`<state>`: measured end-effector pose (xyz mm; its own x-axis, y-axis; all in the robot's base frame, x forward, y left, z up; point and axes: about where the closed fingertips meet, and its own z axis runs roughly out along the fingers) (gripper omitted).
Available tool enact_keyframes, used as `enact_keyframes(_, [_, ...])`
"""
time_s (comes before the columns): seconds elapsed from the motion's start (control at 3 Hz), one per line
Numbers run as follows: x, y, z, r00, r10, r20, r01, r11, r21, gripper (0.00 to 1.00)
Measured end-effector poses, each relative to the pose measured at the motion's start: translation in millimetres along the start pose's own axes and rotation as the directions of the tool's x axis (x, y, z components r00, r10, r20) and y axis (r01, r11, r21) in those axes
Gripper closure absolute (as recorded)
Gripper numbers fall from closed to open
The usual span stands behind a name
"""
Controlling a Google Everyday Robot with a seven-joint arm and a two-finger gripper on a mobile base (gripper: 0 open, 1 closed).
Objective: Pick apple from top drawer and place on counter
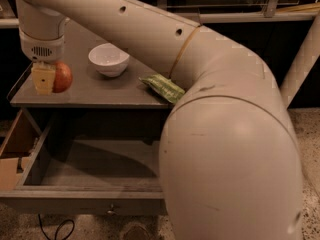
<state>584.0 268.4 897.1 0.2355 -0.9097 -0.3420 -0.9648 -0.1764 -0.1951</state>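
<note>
My gripper point(49, 79) hangs from the white arm at the left, over the left front part of the counter point(100, 91). It is shut on the apple point(63, 77), a small red-orange fruit held between the yellowish fingers point(43, 79), well above the counter's surface. The top drawer point(95, 166) is pulled open below the counter and shows nothing inside; its front panel with the small metal knob point(111, 210) is at the bottom of the view.
A white bowl point(108, 59) stands on the counter behind the apple. A green packet point(162, 88) lies to the right. My arm's large elbow point(230, 154) covers the right of the view. A brown cardboard box point(12, 154) sits at the left.
</note>
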Motion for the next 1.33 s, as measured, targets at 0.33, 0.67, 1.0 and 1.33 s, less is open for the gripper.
enact_keyframes(0.33, [-2, -2, -1, 1.000, -0.001, 0.005, 0.001, 1.0000, 0.002, 1.00])
enact_keyframes(0.67, [-4, -9, 8, 1.000, -0.001, 0.003, 0.001, 0.9999, -0.017, 1.00])
enact_keyframes(1.0, [-14, -29, 16, 1.000, -0.022, 0.014, 0.022, 0.9995, -0.025, 1.00])
enact_keyframes(1.33, [-23, -47, 25, 0.999, -0.038, 0.030, 0.039, 0.9988, -0.029, 1.00])
